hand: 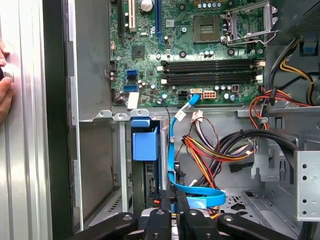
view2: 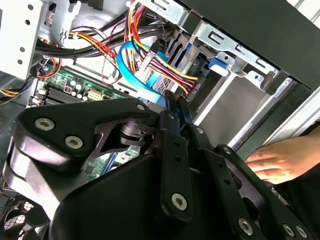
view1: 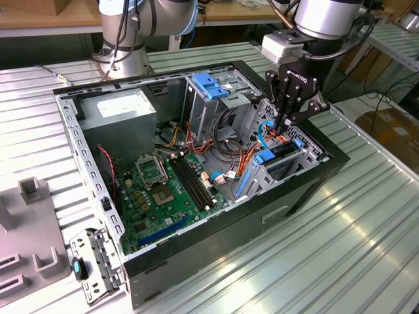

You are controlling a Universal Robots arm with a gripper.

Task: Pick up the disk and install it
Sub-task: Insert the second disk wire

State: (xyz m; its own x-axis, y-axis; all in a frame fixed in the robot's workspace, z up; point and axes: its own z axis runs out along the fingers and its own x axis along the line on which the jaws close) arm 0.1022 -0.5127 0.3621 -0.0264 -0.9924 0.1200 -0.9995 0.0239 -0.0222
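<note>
Exterior view: the gripper [view1: 283, 127] — fingers pressed together, pinching nothing I can make out — sits tip-down among the cables at the case's [view1: 308, 190] front bay.

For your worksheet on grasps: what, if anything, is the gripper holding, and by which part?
The gripper is down in the drive bay, fingers close together. Whether it grips anything, or which part, cannot be told.

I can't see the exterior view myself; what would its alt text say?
A robot arm's black gripper reaches down into the drive bay corner of an open computer case lying on a slatted metal table. Inside are a green motherboard, coloured cables and a metal cage with a blue top.
</note>
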